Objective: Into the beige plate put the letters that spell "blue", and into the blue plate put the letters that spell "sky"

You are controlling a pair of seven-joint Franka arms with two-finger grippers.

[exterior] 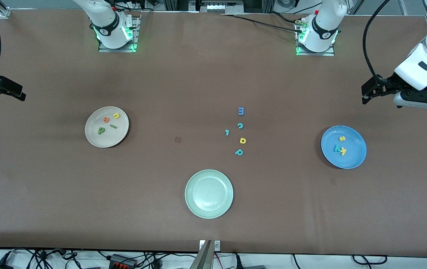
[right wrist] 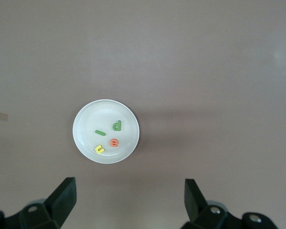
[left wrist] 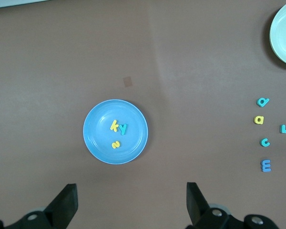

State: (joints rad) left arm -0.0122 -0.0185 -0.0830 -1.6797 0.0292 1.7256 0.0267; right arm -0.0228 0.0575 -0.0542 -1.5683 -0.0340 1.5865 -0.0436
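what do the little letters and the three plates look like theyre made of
The letters, like the yellow k and orange e, look like soft matte foam: flat, saturated colour, no shine. The blue plate, beige plate and pale green plate look like glazed ceramic or hard plastic: smooth with shallow rims, and the green one shows a soft sheen. I cannot tell which.

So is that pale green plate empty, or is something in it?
Empty. The pale green plate shows only its bare glazed inside; no letter lies in it. The loose letters lie on the table, farther from the front camera.
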